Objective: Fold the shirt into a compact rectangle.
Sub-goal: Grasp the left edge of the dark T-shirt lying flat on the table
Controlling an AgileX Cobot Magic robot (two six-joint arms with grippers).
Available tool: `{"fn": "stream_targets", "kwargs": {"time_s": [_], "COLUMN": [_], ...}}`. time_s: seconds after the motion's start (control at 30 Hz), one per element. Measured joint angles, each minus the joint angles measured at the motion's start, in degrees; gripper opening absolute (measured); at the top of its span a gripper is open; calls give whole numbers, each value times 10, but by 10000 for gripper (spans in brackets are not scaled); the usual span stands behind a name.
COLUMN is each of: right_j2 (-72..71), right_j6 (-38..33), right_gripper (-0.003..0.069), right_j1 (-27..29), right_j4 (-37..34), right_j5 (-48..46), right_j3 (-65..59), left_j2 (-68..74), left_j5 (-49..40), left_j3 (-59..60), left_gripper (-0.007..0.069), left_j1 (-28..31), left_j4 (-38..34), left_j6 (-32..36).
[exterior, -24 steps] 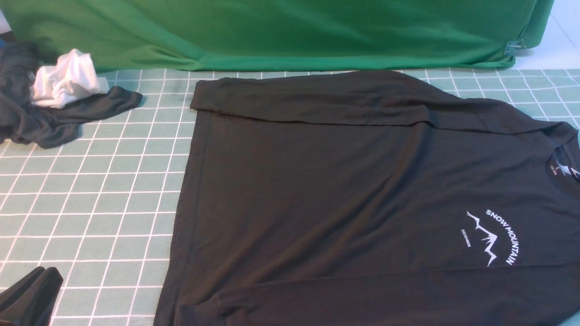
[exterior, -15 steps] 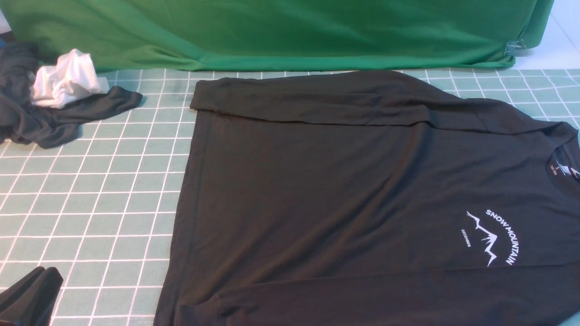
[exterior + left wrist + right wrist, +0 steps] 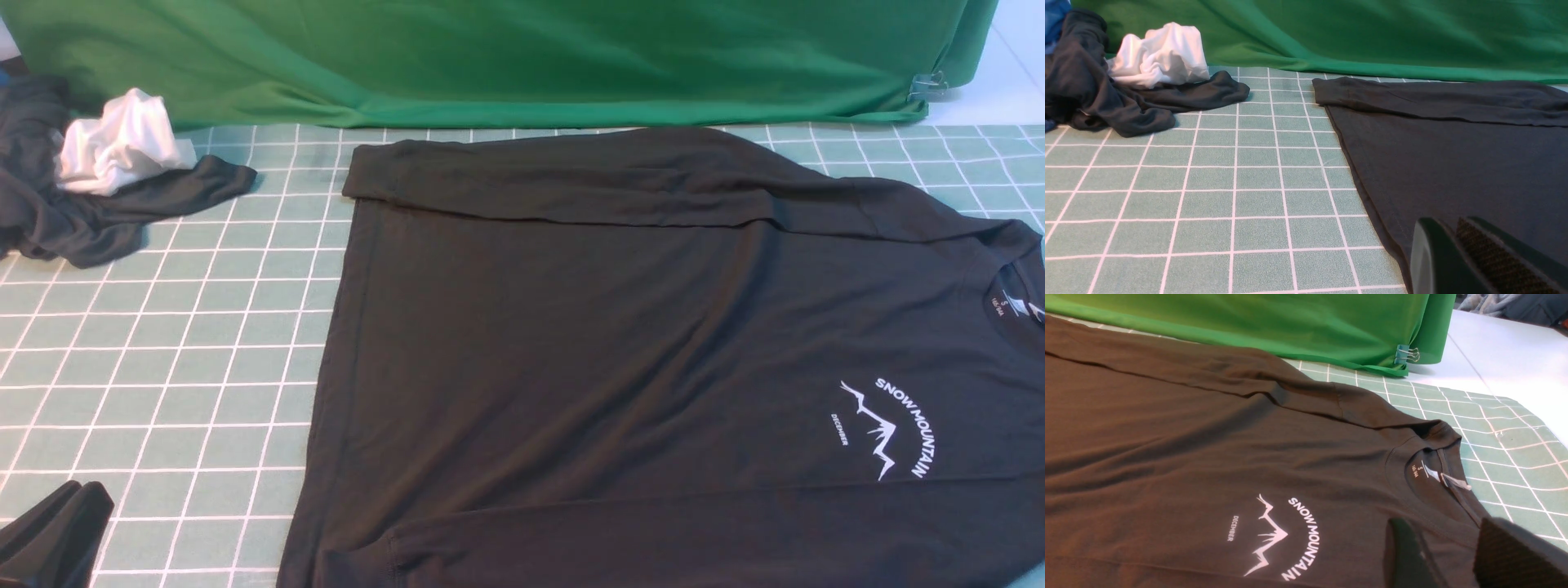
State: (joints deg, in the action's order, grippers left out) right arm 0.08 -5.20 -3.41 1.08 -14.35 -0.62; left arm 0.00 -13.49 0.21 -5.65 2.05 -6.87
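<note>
The black long-sleeved shirt (image 3: 620,351) lies flat on the checked mat, collar to the right, with its white "SNOW MOUNTAIN" logo (image 3: 890,429) facing up. Both sleeves are folded along the body, one at the far edge (image 3: 571,184) and one at the near edge. My left gripper (image 3: 69,498) sits low at the near left, beside the shirt's hem, with its fingers together and nothing in them (image 3: 1447,222). The front view does not show my right gripper. In the right wrist view the right gripper (image 3: 1437,526) hangs open over the shirt just below the collar (image 3: 1425,473).
A smaller dark grey garment (image 3: 90,216) and a crumpled white cloth (image 3: 118,151) lie at the far left. A green drape (image 3: 490,57) runs along the back, clipped at its right end (image 3: 1406,355). Bare mat (image 3: 163,367) lies left of the shirt.
</note>
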Motion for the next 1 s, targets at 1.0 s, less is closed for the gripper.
{"fn": "stream_targets", "kwargs": {"time_s": [1.0], "right_j2": [0], "right_j6": [0], "right_gripper": [245], "right_j1": [0], "right_j4": [0], "right_j5": [0], "right_j3": [0], "left_j2": [0], "left_j5": [0], "left_j3": [0], "left_gripper": [36], "left_j1": [0], "left_j4": [9], "left_j6": [41]}}
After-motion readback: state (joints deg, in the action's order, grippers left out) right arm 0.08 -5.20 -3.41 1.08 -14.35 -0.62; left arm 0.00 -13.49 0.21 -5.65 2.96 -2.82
